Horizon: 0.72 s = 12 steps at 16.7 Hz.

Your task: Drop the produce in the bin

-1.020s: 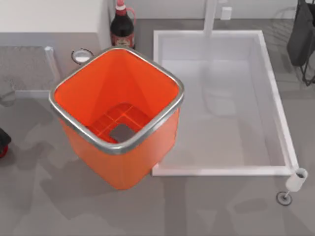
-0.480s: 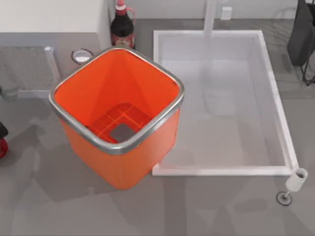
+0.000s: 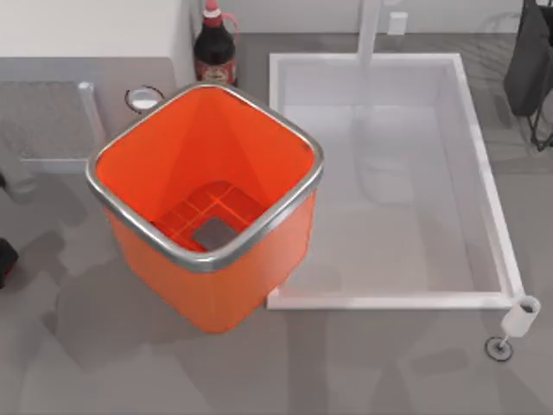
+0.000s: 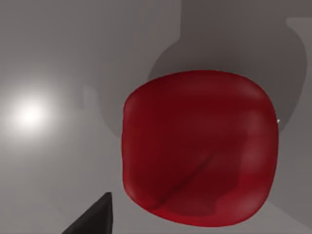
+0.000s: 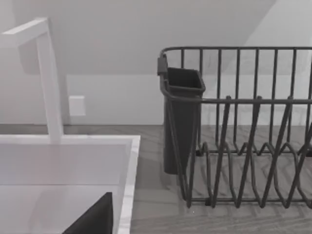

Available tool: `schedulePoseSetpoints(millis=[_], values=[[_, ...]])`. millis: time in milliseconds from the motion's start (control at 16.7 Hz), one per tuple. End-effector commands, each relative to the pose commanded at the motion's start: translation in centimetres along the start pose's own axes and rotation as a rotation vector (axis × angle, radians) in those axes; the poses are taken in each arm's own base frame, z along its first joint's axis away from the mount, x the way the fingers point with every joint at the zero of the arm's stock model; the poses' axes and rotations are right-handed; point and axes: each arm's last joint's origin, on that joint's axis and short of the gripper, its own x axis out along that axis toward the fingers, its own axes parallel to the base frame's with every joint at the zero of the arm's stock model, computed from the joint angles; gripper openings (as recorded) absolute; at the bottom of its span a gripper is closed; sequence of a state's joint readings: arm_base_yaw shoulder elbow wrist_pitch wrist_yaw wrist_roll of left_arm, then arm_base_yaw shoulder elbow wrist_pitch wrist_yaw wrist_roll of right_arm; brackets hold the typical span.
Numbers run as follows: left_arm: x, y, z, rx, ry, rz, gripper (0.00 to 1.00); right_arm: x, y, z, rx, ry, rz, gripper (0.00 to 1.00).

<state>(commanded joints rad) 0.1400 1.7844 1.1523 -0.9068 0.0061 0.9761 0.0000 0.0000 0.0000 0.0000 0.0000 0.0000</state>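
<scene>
Produce [image 4: 199, 148], deep red and rounded, lies on the grey worktop [image 4: 53, 58] directly under the left wrist camera, casting a dark shadow beside it. One dark fingertip of the left hand shows at the frame's edge near it; whether that hand is wide or narrow cannot be told. From above, the orange bin [image 3: 205, 259] with its silver rim stands left of centre, its gridded bottom bare, touching the white tray [image 3: 484, 173]. A dark bottle [image 3: 214, 47] stands behind the bin. The right arm sits parked by a wire dish rack [image 5: 243, 136].
</scene>
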Motion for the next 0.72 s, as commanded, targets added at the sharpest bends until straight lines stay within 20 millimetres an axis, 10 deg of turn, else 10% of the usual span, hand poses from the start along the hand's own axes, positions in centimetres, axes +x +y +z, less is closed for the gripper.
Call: schedulePoseSetpoints(millis=[360, 720], values=[[5.0, 1.0, 0.6, -0.001, 0.003, -0.004, 1.0, 0.0, 0.0, 0.0, 0.0, 0.0, 0.0, 1.0], [5.4, 1.4, 1.0, -0.001, -0.001, 0.001, 0.92, 0.0, 0.0, 0.0, 0.0, 0.0, 0.0, 1.0]])
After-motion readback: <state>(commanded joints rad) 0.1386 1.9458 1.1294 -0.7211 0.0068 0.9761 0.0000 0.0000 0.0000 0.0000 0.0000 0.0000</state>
